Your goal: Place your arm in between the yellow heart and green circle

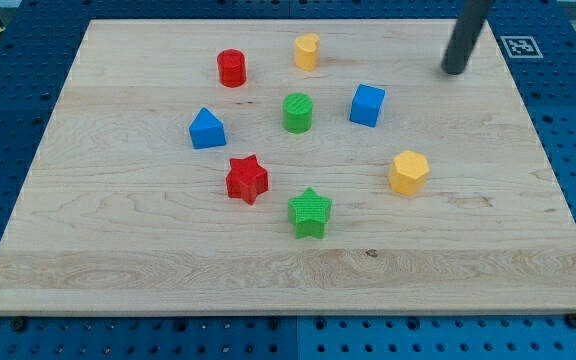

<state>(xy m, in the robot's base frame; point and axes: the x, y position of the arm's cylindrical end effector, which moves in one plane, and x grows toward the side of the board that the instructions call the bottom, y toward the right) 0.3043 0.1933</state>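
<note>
Yellow heart (307,50) sits near the view's top, a little right of centre on the wooden tabletop (118,260), and the green circle (297,112) stands just below it toward the view's bottom, the two apart with a bare strip of wood between them. The rod comes down from the view's top right corner, and my tip (455,71) rests on the wood well to the right of both, touching no block. It is a plain dark rod with no jaws to open or clench, and it holds nothing. The yellow heart lies to the tip's left at about the same height in the view; the green circle lies to its left and lower.

Counting the blocks gives eight in all: two yellow, two green, two red, two blue. Beside the heart, a red cylinder (232,68) stands to its left. A blue cube (367,105) sits just right of the green circle and is the block nearest the tip. A blue block with a peaked top (207,129) lies to the circle's left. Lower down are a red star (247,179), a green star (310,212) and, off to the right, a yellow hexagon (409,172).
</note>
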